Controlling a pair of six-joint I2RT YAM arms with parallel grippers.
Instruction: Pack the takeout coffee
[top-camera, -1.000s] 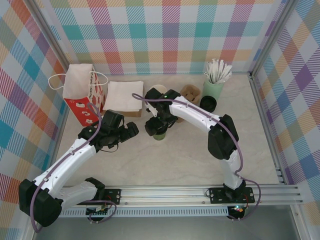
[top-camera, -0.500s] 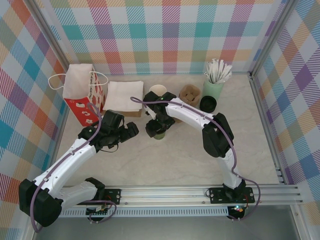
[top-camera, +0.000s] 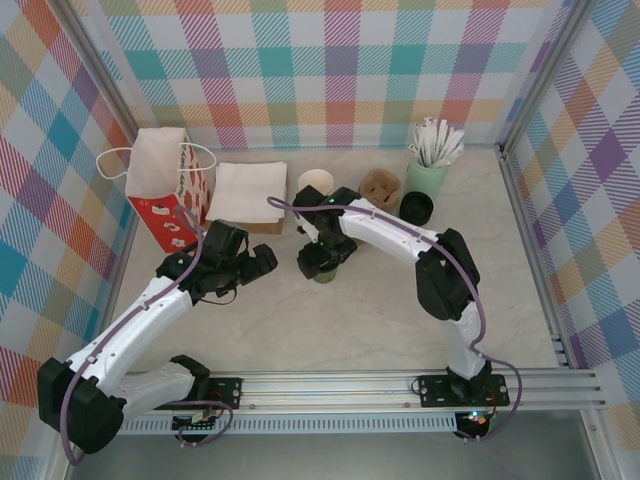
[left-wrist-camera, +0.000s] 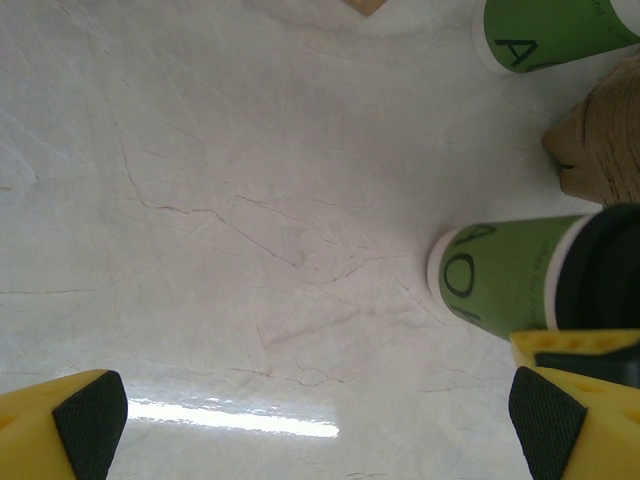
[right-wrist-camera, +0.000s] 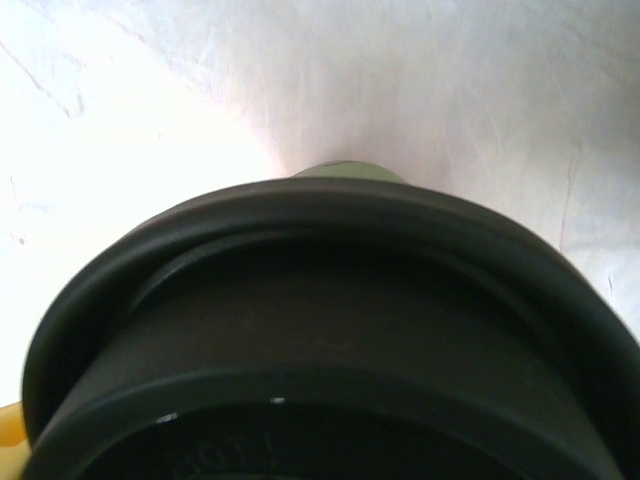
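Left wrist view: the left pincer (left-wrist-camera: 318, 420) is spread over the surface (left-wrist-camera: 200, 200), and just past one finger stands the lidded takeout coffee (left-wrist-camera: 500, 275), its green side reading "AO". Farther off, another green cup (left-wrist-camera: 555, 35) shows an "A". The right pincer (top-camera: 322, 258) sits over the coffee, and I cannot tell whether it grips.

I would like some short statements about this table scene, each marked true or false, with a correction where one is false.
1. The left end effector is open and holds nothing. True.
2. A black lid sits on the takeout coffee. True.
3. The takeout coffee lies on its side. False: it stands upright on the table, beneath the right end effector.
4. The paper bag stands to the right of the napkins. False: the paper bag stands to their left.
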